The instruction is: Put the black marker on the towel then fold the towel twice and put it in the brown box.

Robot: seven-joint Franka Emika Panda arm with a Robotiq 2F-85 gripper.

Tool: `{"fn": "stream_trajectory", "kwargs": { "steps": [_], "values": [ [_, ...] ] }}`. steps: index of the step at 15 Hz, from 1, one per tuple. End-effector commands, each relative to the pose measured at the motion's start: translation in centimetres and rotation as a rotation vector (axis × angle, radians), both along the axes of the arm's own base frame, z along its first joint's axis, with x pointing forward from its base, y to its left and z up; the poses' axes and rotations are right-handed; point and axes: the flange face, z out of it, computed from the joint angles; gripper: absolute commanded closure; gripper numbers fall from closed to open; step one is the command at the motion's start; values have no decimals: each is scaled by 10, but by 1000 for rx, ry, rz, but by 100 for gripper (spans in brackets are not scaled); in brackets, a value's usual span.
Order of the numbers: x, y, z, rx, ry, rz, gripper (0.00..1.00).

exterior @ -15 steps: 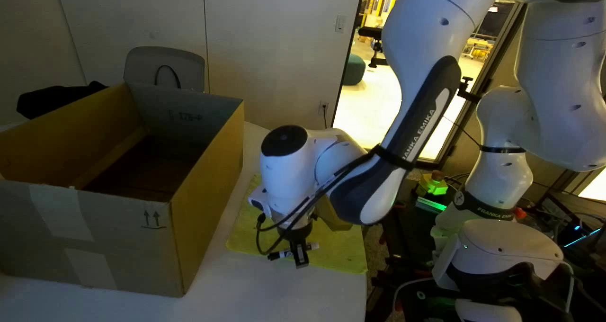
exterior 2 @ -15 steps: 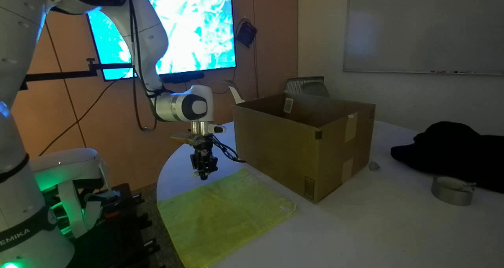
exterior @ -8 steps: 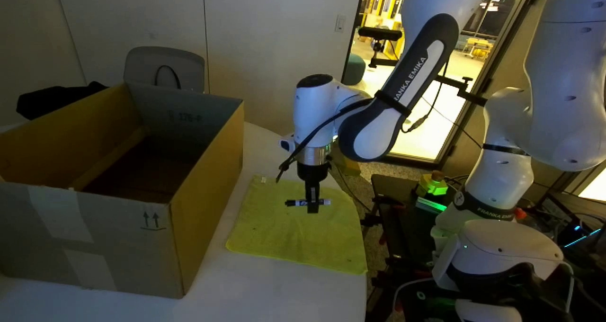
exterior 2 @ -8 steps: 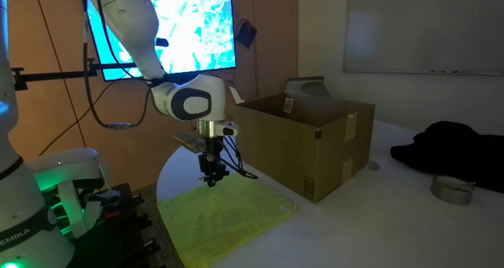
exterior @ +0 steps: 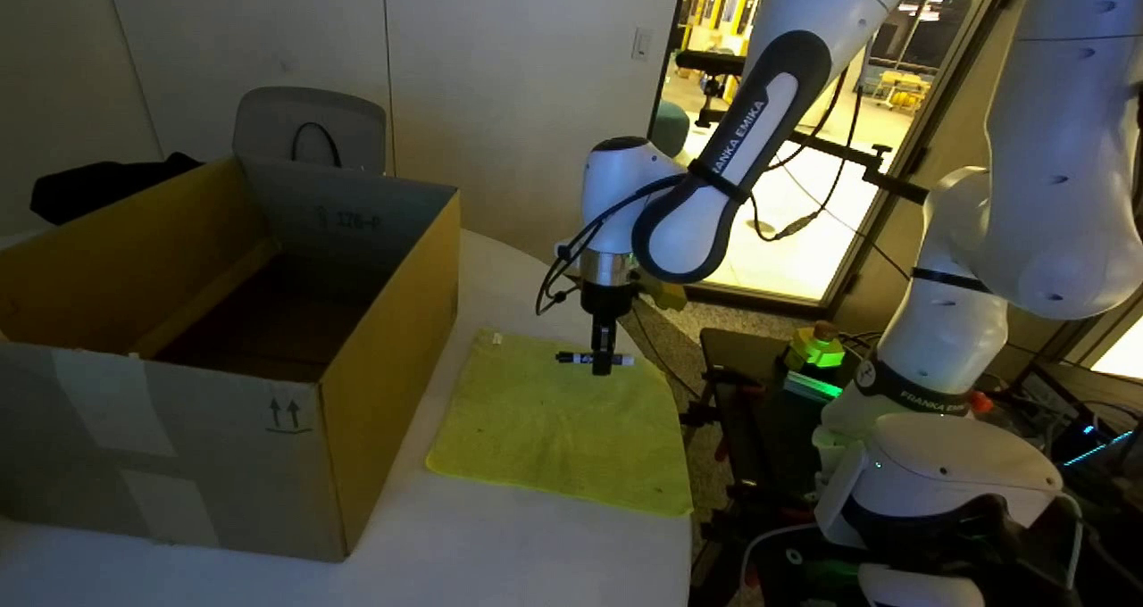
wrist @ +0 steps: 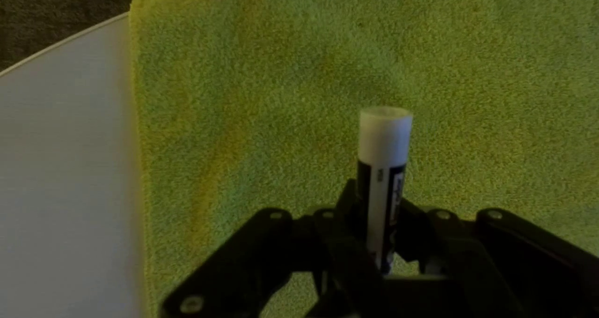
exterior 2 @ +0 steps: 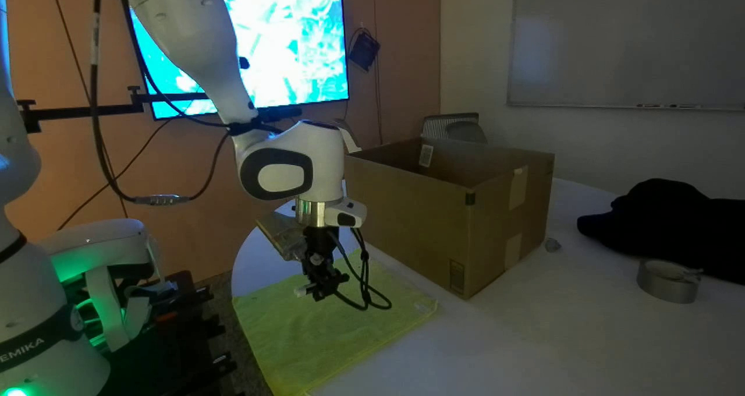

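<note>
The black marker (exterior: 571, 358), with a white end and a black-and-white label, is held level between the fingers of my gripper (exterior: 603, 368). The wrist view shows its white end and label (wrist: 383, 140) standing out past the shut fingers (wrist: 379, 215). Its white end also shows at my gripper (exterior 2: 323, 288) in an exterior view. The yellow towel (exterior: 545, 437) lies spread flat on the table, and it fills most of the wrist view (wrist: 281, 98). My gripper is above the towel, apart from it. The brown box (exterior: 250, 464) stands open beside the towel; it also shows in an exterior view (exterior 2: 407, 221).
The white round table (exterior: 500, 553) has its edge close to the towel, and the floor shows past it. A tape roll (exterior 2: 668, 282) and a dark cloth (exterior 2: 669, 227) lie beyond the box. A grey chair (exterior: 308, 116) stands behind the box.
My gripper has moved up and right in an exterior view, and down and right in an exterior view, carrying the marker across above the towel. The towel and box have not moved.
</note>
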Motion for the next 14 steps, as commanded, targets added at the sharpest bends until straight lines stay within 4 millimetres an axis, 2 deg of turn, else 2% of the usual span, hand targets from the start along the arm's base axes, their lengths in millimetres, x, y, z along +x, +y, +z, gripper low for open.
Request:
{"fn": "stream_trajectory", "kwargs": {
  "steps": [1,8,14],
  "values": [
    [1,-1,-16,5,-34,12,88],
    [-2,4,-46,19,-43,47,89],
    [-4,5,-50,45,-58,49,86]
  ]
}}
